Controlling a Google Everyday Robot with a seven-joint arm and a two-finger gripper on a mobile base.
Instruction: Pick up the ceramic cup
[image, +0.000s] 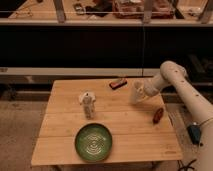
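Note:
The white ceramic cup (136, 93) is at the right rear of the wooden table (125, 125). It is tilted, with its mouth facing up, and sits slightly above the tabletop. My gripper (144, 91) reaches in from the right on the white arm (172, 75) and is shut on the cup's right side.
A green plate (93, 142) lies at the table's front middle. A slim pale bottle (88, 104) stands left of centre. A small dark block (118, 83) lies at the back edge, and a brown object (158, 115) near the right edge. Dark shelving stands behind the table.

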